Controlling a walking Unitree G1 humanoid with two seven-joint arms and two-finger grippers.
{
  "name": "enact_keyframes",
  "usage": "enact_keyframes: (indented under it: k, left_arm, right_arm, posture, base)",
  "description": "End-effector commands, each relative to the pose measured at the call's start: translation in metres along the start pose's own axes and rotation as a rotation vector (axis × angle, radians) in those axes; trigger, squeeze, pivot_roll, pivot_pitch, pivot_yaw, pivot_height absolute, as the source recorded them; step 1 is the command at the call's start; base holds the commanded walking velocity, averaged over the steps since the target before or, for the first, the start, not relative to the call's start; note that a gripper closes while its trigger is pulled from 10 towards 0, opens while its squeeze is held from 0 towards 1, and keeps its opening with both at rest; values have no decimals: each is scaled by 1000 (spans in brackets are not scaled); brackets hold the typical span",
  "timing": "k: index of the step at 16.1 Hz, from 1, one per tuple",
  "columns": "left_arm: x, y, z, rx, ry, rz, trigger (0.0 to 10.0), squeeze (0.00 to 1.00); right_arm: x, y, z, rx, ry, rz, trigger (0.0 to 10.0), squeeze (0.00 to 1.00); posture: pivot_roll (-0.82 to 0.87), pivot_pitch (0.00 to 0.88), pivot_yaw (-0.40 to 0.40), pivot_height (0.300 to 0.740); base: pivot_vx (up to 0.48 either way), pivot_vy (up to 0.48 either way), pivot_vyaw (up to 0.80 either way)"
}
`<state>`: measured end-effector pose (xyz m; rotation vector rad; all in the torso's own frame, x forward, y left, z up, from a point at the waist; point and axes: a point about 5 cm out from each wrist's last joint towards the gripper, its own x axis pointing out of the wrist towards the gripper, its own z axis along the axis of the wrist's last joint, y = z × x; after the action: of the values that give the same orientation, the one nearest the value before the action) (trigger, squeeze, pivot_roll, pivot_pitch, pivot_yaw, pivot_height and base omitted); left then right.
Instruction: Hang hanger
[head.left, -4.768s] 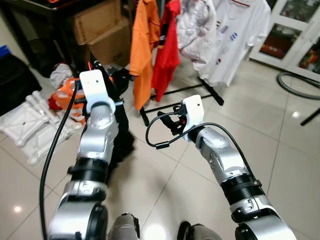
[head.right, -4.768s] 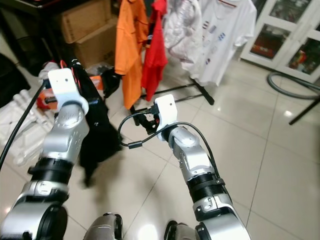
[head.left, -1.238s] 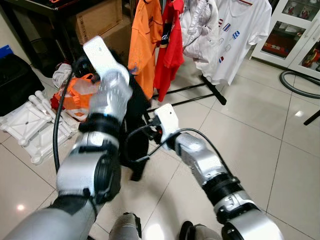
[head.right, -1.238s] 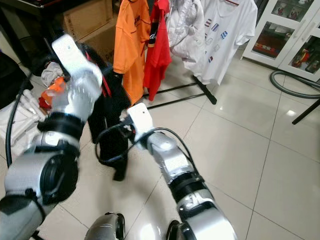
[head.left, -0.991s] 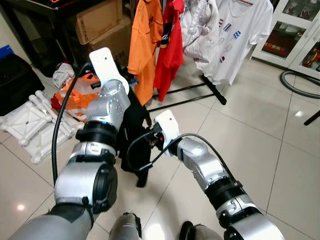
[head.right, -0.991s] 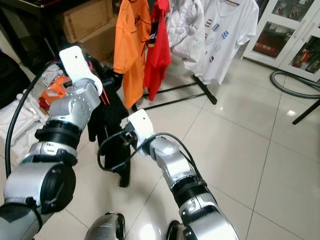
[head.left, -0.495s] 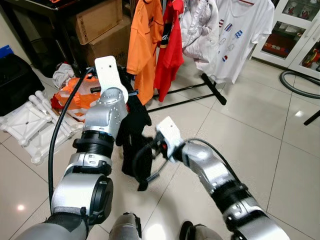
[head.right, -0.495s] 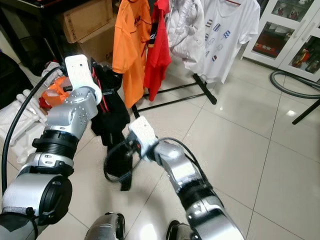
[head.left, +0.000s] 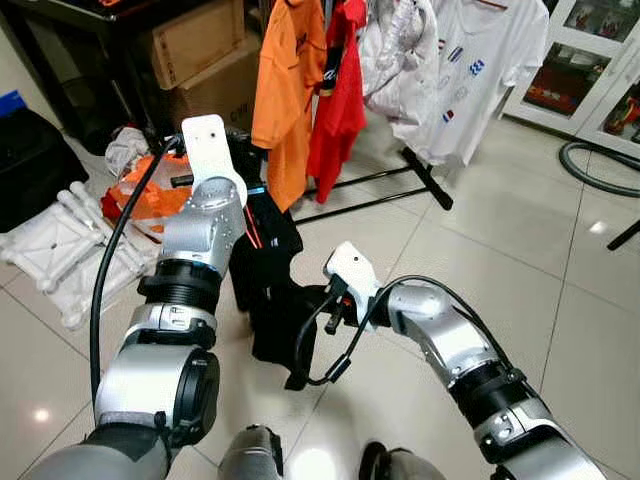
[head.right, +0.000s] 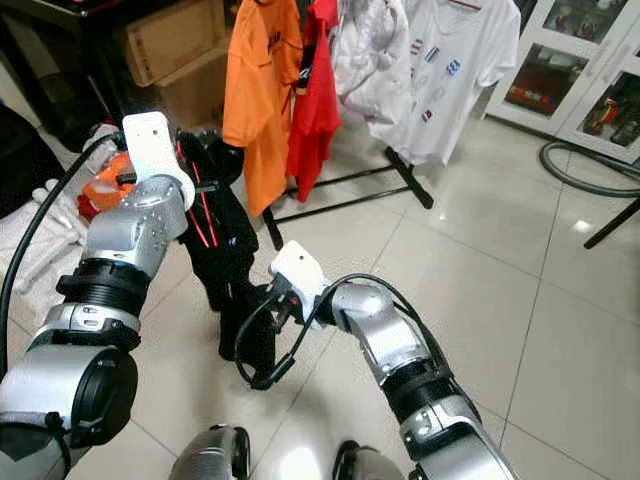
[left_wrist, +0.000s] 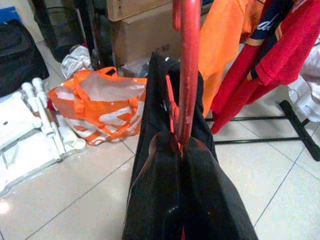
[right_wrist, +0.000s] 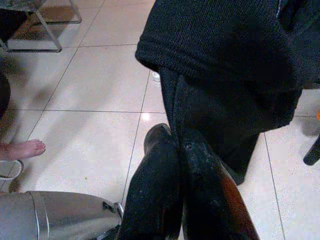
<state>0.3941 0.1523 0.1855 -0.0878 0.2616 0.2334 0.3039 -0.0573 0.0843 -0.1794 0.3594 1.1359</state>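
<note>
The red plastic hanger (left_wrist: 186, 75), carrying a black knitted garment with thin red trim (head.left: 268, 285), is not yet on the rail: it hangs in the air at the left gripper (left_wrist: 181, 146), whose two black fingers are pressed together around the hanger's red stem. In the head views the garment droops at about 9 o'clock from the right gripper (right_wrist: 179, 142), and its lower folds sag toward the pale tiled floor (head.left: 560, 260). That right gripper's fingers are closed, pinching a fold of the black cloth near its hem.

At about 2 o'clock from the hanger stands the black floor clothes rack (head.left: 400, 180), with an orange shirt (head.left: 285, 90), a red shirt (head.left: 338, 95) and white printed shirts (head.left: 470, 70) hanging from it. Judging by this, pick-up is done; carrying the hanger to the rail and hooking it remain.
</note>
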Motion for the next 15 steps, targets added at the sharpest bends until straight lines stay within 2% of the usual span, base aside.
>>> enact_keyframes:
  k: [1, 15]
  left_arm:
    - [0, 0, 17, 6, -61, 9, 10000, 0]
    - [0, 0, 17, 6, -61, 9, 10000, 0]
  right_arm:
    - [-2, 1, 0, 4, 1, 12, 0, 0]
    - [-2, 1, 0, 4, 1, 12, 0, 0]
  posture:
    - [53, 95, 0, 740]
    - [53, 95, 0, 740]
  base:
    - [0, 0, 0]
    - [0, 0, 0]
